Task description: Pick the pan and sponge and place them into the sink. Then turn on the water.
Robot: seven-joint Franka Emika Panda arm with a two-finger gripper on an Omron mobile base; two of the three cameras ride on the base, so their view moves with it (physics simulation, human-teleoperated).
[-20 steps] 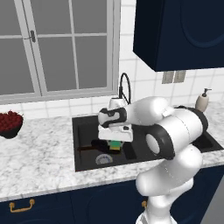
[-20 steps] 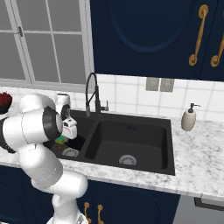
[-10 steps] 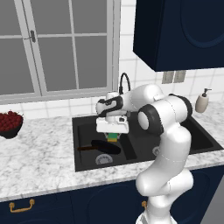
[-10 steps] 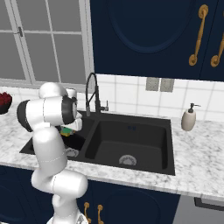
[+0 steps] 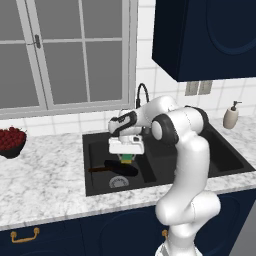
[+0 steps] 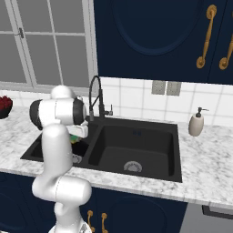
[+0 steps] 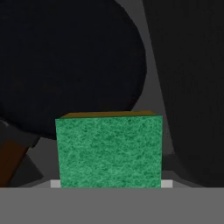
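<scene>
Two task items sit at the left basin of the large black double-basin rectangular sink [image 5: 95,140]: the small rectangular green sponge with a yellow layer [image 5: 127,158] and the round shallow black frying pan with a long thin reddish-brown handle [image 5: 120,168]. The sponge is clamped in the pincer [image 5: 127,159], which hangs above the left basin with its jaws partly closed onto the sponge's sides. In the hand view the sponge [image 7: 109,151] fills the lower centre directly ahead of the pincer, green face toward the camera and a thin yellow edge along its top; the fingertips themselves show as light grey bits on either side of its lower end. The pan [image 7: 70,65] lies beneath and beyond the sponge on the basin floor, its handle cut off at the lower left edge of that view. From the left base view the pan rests near the round grey drain [image 5: 118,181], handle pointing left. In the right base view the arm covers most of the left basin, and only a sliver of the sponge [image 6: 74,138] shows. The white marble tabletop [image 5: 45,185] surrounds the sink.
</scene>
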